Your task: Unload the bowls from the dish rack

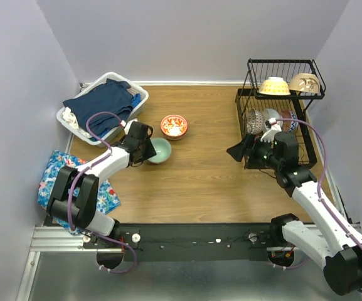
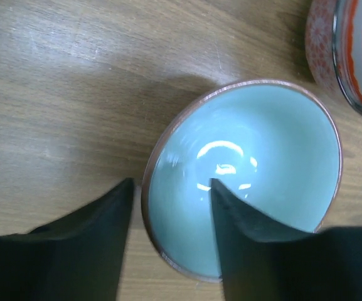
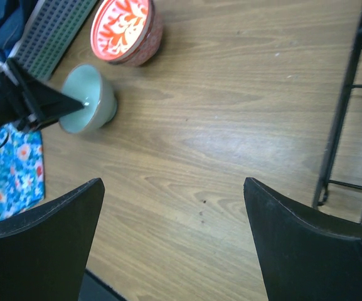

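Apparently spread, left claw [image 2: 171, 183] straddles mint bowl [image 2: 256, 138] by red bowl [image 2: 322, 50]; right claw [image 3: 172, 182] spread.

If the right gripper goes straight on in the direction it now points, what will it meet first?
Most likely the bare wooden table: the right gripper faces only wood in its wrist view. The mint bowl sits well off that line.

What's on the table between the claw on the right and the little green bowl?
Nothing: just bare wooden table between the right gripper and the green bowl. The right wrist view shows it best; the top view agrees.
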`<action>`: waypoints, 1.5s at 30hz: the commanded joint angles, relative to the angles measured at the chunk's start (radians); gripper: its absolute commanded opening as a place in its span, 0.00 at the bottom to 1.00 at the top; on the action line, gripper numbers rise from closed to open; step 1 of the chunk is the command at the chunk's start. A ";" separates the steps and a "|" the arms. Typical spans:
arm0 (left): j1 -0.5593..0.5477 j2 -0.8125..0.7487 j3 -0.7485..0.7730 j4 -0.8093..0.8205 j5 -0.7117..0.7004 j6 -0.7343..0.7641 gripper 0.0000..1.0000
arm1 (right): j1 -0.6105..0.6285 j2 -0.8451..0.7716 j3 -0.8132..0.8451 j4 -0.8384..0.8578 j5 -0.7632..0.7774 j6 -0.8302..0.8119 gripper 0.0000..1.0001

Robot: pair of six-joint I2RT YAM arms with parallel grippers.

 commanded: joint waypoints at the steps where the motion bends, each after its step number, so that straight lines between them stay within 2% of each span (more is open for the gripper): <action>1: 0.001 -0.106 -0.024 -0.009 -0.001 0.060 0.71 | 0.005 -0.036 0.049 -0.054 0.160 -0.031 1.00; 4: 0.001 -0.175 -0.031 -0.049 -0.030 0.106 0.85 | 0.004 -0.021 0.080 -0.102 0.245 -0.057 1.00; 7: 0.001 -0.252 -0.041 -0.079 -0.038 0.157 0.95 | 0.005 -0.009 0.109 -0.139 0.349 -0.080 1.00; 13: 0.001 -0.411 -0.091 -0.101 -0.014 0.278 0.99 | 0.000 0.030 0.134 -0.130 0.512 -0.128 1.00; 18: 0.001 -0.581 -0.186 -0.037 0.032 0.335 0.99 | -0.054 0.070 0.135 -0.078 0.558 -0.166 1.00; 21: 0.001 -0.663 -0.240 0.009 0.071 0.376 0.99 | -0.151 0.090 0.117 -0.024 0.511 -0.171 1.00; 27: 0.001 -0.709 -0.236 0.022 0.141 0.457 0.99 | -0.428 0.108 0.062 0.114 0.251 -0.148 1.00; 29: 0.001 -0.715 -0.228 0.007 0.181 0.493 0.99 | -0.458 0.135 0.056 0.145 0.240 -0.151 1.00; 33: -0.001 -0.741 -0.238 0.022 0.200 0.531 0.99 | -0.562 0.204 0.017 0.310 0.176 -0.152 1.00; 39: -0.002 -0.763 -0.245 0.045 0.190 0.534 0.99 | -0.731 0.323 -0.004 0.503 0.003 -0.114 1.00; 45: -0.004 -0.760 -0.248 0.049 0.181 0.543 0.99 | -0.805 0.476 0.034 0.634 -0.198 -0.124 1.00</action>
